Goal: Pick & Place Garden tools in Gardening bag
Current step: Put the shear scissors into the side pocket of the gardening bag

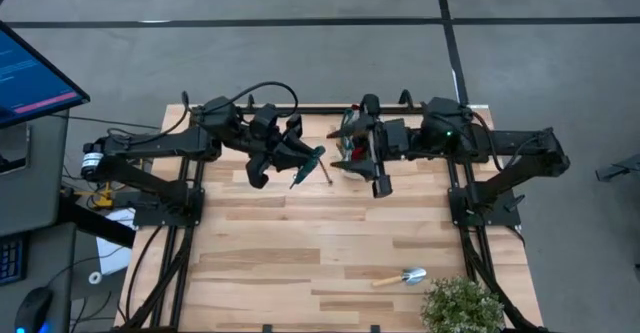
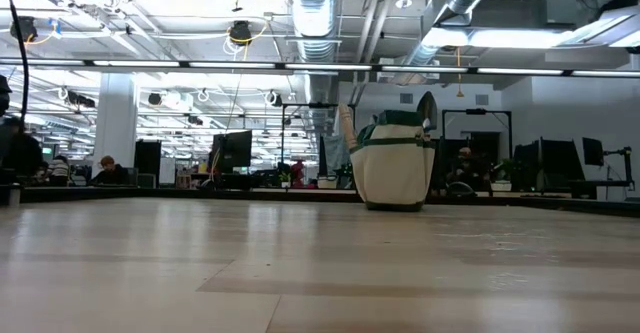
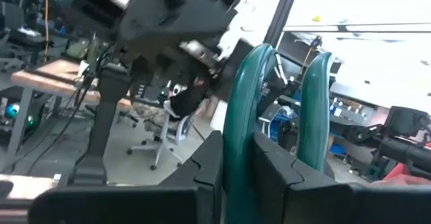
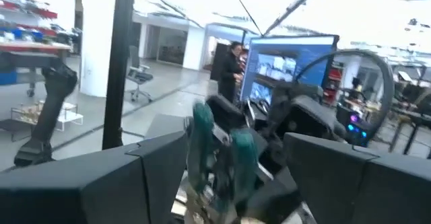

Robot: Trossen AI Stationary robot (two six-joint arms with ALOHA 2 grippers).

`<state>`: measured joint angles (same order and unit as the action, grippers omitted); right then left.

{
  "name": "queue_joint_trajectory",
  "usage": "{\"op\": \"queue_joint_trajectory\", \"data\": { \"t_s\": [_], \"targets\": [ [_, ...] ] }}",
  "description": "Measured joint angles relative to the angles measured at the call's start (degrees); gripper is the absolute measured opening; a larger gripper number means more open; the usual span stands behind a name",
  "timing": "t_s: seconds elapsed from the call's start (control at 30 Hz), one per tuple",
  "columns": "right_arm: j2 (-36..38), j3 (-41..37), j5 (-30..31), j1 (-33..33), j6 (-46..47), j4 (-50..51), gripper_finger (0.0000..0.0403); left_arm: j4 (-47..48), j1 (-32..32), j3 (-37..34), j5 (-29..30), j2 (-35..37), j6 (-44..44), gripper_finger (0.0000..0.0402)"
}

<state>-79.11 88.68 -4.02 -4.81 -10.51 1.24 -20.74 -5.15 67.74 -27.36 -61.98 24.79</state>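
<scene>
- Left gripper [image 1: 300,163]: raised over the far middle of the table [image 1: 300,253], fingers pinched onto one teal handle of the pruning shears [image 1: 308,165]. In the left wrist view the two teal handles [image 3: 244,123] rise straight out from between the dark fingers [image 3: 269,177], one handle clamped, the other free just beside it.
- Pruning shears: held clear of the table top, just beside the gardening bag and on the left gripper's side of it; the handle ends point away from the gripper toward the bag.
- Right gripper [image 1: 378,181]: fingers part open, nothing between them, above the gardening bag [image 1: 352,145]. The right wrist view shows the shears' teal handles [image 4: 222,150] ahead of its parted fingers.
- Gardening bag: beige with green trim, upright at the table's far edge, beneath the right gripper. In the low view [image 2: 395,163] tool ends stick up out of its top.
- Trowel [image 1: 402,277]: wooden handle, silver head, flat on the table, well apart from both grippers, near side.
- Potted plant [image 1: 462,305]: just beside the trowel, at the near corner on the right arm's side.
</scene>
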Motion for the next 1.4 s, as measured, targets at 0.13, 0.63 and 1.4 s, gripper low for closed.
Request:
{"op": "queue_joint_trajectory", "data": {
  "t_s": [0.13, 0.63, 1.4],
  "targets": [
    [0.0, 0.0, -1.1, 0.2, 0.0, -0.9, 0.0239, -1.5, 0.0, 0.0, -0.3, -0.4, 1.2, 0.0050],
    [0.0, 0.0, -3.1, 0.2, 0.0, -0.7, 0.0239, -11.6, 0.0, 0.0, -3.2, -6.7, 3.8, 0.0050],
    [-3.1, 0.1, -8.0, 2.7, 1.0, -1.1, 0.0171, -15.8, 0.0, 0.0, -4.6, -8.0, 4.4, 0.0051]
  ]
}}
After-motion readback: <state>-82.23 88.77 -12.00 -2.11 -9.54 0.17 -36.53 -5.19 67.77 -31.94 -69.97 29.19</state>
